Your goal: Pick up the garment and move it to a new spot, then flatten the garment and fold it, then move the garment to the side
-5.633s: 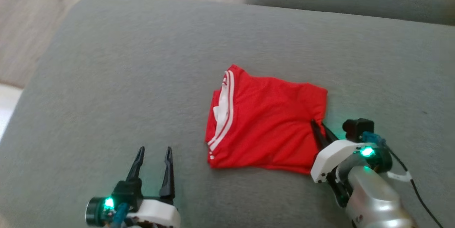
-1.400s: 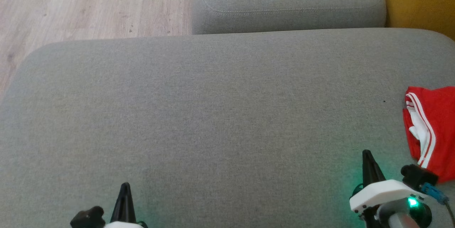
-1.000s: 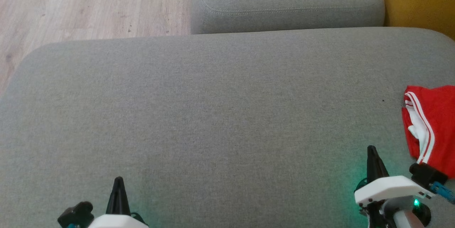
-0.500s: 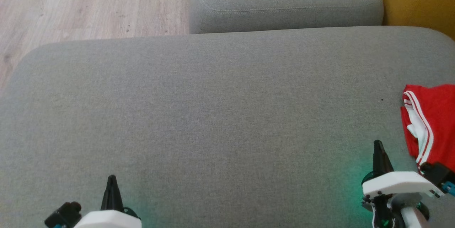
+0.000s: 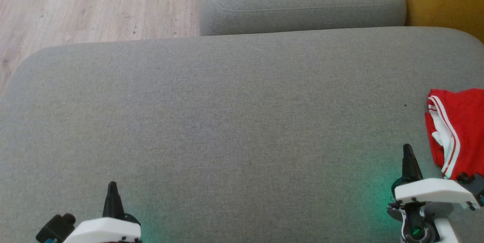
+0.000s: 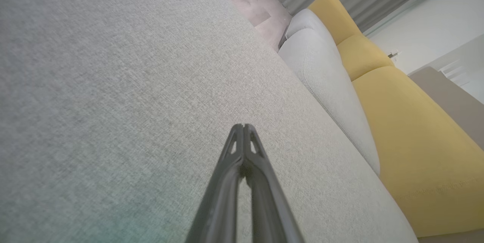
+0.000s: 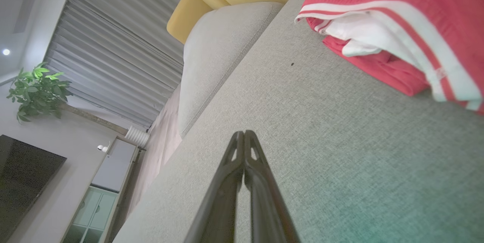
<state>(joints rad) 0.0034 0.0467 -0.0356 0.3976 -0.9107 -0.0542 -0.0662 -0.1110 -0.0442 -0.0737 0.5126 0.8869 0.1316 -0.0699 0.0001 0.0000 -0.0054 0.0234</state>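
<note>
On the right side of the sofa (image 5: 227,122) lie the folded red shorts (image 5: 462,122), out of the way; left jaws and right jaws are shut, empty.

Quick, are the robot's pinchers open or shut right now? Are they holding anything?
Left gripper: shut, holding nothing.
Right gripper: shut, holding nothing; the garment lies off to its side.

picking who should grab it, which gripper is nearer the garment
Right. The right gripper sits just left of the garment, close beside its striped edge. The left gripper is far off to the garment's left, across the cushion.
</note>
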